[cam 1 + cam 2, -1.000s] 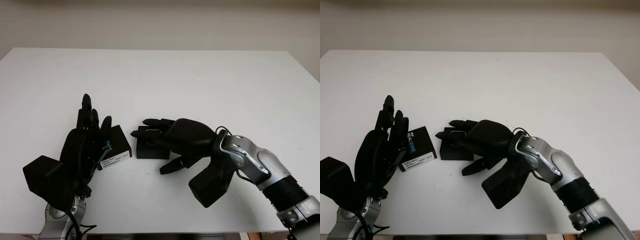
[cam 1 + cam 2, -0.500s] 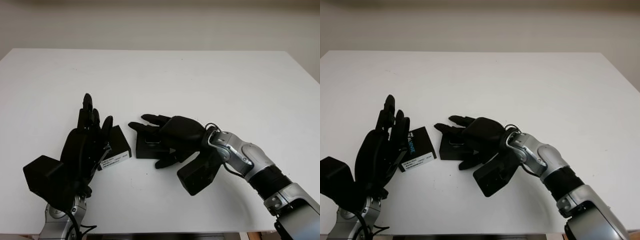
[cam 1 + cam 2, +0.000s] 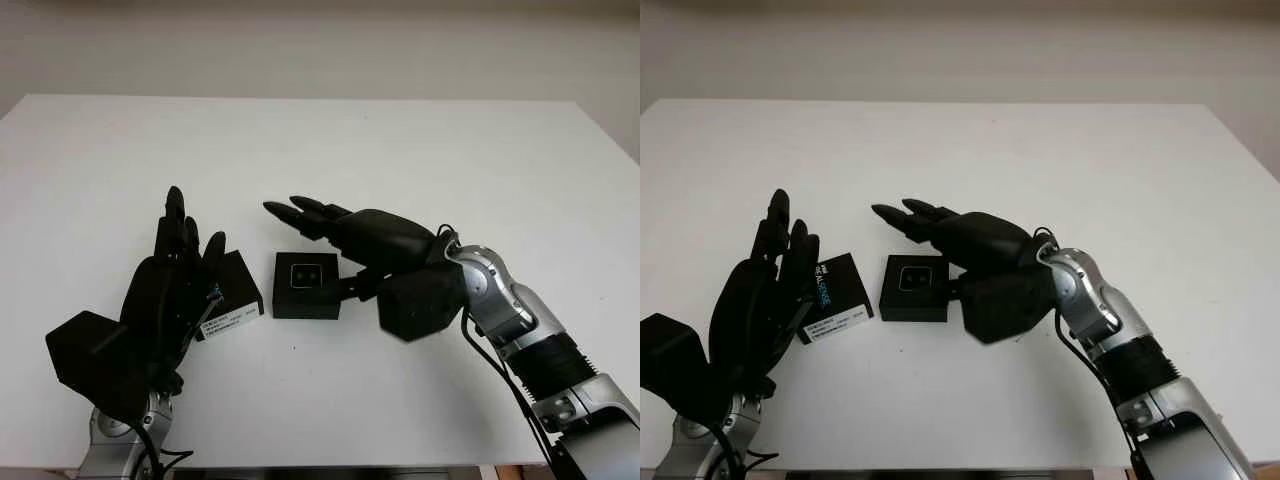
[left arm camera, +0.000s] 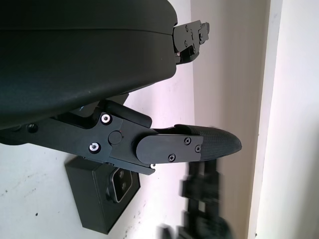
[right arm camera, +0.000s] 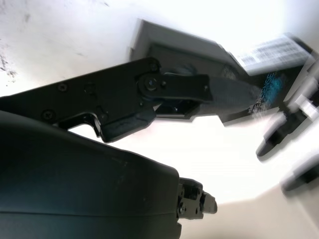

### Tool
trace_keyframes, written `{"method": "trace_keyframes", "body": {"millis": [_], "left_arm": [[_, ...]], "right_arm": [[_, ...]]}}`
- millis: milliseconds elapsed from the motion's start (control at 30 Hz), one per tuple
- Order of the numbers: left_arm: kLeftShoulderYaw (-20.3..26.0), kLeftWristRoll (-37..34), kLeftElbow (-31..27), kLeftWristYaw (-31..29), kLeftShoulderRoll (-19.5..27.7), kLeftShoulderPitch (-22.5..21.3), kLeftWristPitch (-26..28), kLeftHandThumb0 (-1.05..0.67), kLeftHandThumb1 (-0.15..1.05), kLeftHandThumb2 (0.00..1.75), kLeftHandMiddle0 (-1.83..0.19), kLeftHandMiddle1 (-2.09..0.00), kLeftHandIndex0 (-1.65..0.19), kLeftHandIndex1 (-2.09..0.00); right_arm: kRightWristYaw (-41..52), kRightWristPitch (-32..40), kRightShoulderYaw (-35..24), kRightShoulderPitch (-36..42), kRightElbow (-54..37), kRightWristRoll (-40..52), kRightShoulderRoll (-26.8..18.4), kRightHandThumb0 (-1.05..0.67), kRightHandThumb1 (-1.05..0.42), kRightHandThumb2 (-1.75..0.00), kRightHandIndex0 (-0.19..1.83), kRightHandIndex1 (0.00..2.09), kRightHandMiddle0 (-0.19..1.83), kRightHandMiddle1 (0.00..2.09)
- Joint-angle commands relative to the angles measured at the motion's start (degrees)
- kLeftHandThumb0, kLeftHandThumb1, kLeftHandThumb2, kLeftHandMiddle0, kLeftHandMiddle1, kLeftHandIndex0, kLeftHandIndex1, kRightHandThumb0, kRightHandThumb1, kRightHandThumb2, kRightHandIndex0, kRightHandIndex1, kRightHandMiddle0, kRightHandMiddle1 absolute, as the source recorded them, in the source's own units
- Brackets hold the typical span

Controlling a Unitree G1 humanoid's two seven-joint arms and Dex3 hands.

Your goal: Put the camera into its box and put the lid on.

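Camera (image 3: 306,275) sat seated in the open box (image 3: 306,298), lens side up, at centre of the frame on the white tabletop (image 3: 420,160). Lid (image 3: 232,292), black with a white label strip, lay flat just left of the box, a narrow gap between them, partly hidden by the left hand (image 3: 172,295). Left hand stood upright at lower left, empty, fingers extended upward, palm edge close to or touching the lid; contact could not be judged. Right hand (image 3: 345,235) hovered above and just right of the box, empty, fingers extended and pointing toward upper left, not touching the box. Judged state: camera in, lid not yet on. Risks from here: the lid lies low, so a three-finger pinch on its sides could slip or merely push it along the tabletop; a sideways shove would drive it into the box and shift it. If the lid came down skewed it could jam on a box corner or press on the camera.
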Motion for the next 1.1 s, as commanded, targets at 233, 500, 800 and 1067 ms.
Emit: {"method": "trace_keyframes", "body": {"millis": [233,500,800,1067], "left_arm": [[1.8,1.3,1.1,-2.4,4.0,-1.0,-1.3,-0.69,1.05,0.40,0.19,0.00,0.19,0.00],[2.8,15.5,2.0,-7.2,18.4,2.7,-3.1,-0.82,1.04,0.13,0.11,-0.06,0.13,-0.05],[3.0,23.0,3.3,-13.0,27.7,4.7,-7.8,-0.84,0.90,0.03,0.09,-0.07,0.13,-0.06],[1.0,30.4,9.5,-7.7,27.2,3.0,-15.3,-0.82,0.89,0.07,-0.14,-0.07,-0.02,-0.10]], "right_arm": [[2.4,16.3,-6.9,2.0,-12.2,6.7,-1.2,-0.76,-1.05,-0.46,-0.15,0.04,-0.16,0.04],[-1.5,19.6,-11.0,2.8,-7.3,9.0,-0.3,-0.73,-1.05,-0.45,-0.13,0.06,-0.14,0.06],[-4.7,28.6,-18.2,2.5,-7.2,18.1,2.0,-0.69,-1.05,-0.49,-0.13,0.05,-0.12,0.06],[-5.4,30.2,-18.8,3.9,-7.7,20.0,1.8,-0.65,-1.05,-0.47,-0.16,0.04,-0.14,0.05]]}}
